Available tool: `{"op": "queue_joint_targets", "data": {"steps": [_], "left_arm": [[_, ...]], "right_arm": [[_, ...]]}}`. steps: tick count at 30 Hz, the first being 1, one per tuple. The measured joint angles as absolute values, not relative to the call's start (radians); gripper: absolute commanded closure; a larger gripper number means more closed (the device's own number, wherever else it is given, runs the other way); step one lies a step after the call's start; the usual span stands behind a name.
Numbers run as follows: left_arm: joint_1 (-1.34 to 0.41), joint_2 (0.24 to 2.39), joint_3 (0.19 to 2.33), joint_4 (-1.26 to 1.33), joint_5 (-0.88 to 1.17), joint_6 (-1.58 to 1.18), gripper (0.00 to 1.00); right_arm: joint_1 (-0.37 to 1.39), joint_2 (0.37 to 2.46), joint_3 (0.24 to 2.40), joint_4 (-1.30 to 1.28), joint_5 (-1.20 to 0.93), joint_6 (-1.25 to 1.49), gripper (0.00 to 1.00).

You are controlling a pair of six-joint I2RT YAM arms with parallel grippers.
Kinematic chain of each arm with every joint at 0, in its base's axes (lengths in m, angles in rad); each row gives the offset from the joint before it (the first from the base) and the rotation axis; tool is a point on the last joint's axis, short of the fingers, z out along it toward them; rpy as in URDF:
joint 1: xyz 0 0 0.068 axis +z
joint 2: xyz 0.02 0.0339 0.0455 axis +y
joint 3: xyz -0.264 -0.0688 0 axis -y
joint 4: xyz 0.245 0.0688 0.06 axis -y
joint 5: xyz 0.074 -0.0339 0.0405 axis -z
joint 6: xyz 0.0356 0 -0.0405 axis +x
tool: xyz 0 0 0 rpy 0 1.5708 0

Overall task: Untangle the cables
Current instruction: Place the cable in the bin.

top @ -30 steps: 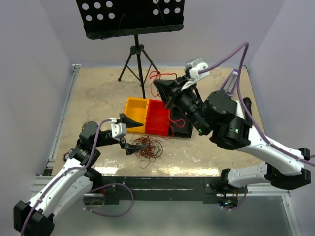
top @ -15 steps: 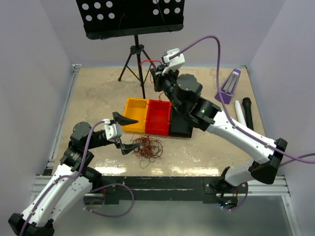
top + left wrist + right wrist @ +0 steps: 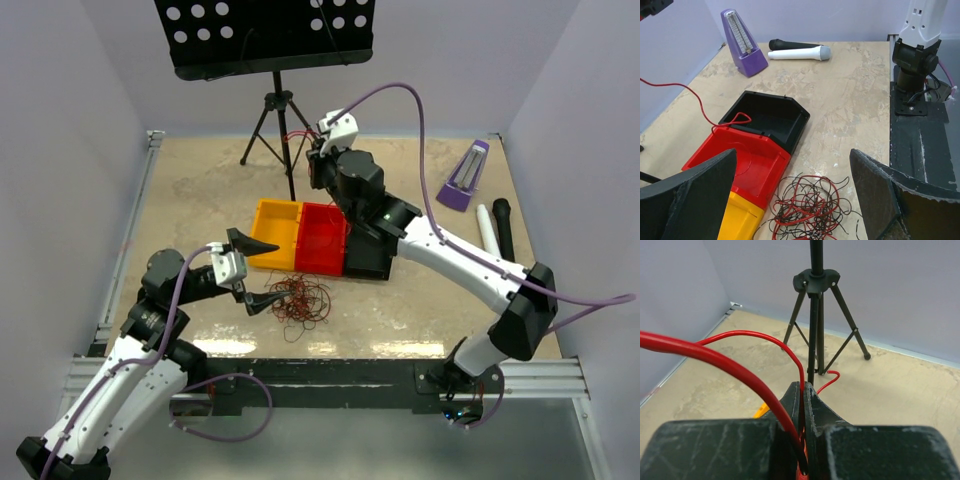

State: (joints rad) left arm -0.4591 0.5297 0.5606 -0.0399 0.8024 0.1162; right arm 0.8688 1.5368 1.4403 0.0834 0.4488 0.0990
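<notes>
Across the beige table [image 3: 200, 190], the right gripper [image 3: 803, 386], clamped on one red wire [image 3: 730, 367], had swung away toward the tripod [image 3: 280, 130], probably drawing that strand out, while the left gripper [image 3: 268, 272] hung wide open beside the cables [image 3: 300, 298].

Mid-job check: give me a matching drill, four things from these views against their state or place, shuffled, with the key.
Things
1. left gripper
2. right gripper
3. cable clump
4. purple metronome

States or places
A. shut on a red wire
B. on the table beside the red bin
C. open, holding nothing
D. upright, next to the white microphone

Pairs: 1-C, 2-A, 3-B, 4-D
</notes>
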Motion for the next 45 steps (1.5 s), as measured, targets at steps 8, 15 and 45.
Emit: {"op": "queue_joint_targets", "data": {"steps": [8,15,45], "left_arm": [[-0.458,0.529,0.561,-0.025,0.802,0.116,0.00],[-0.453,0.525,0.561,-0.017,0.802,0.116,0.00],[-0.451,0.518,0.561,0.013,0.807,0.112,0.00]], "right_arm": [[0.856,1.655,1.427,0.183,0.434,0.177,1.00],[0.842,1.705,1.325,0.287,0.426,0.290,1.00],[0.813,1.909,1.236,0.117,0.398,0.574,1.00]]}}
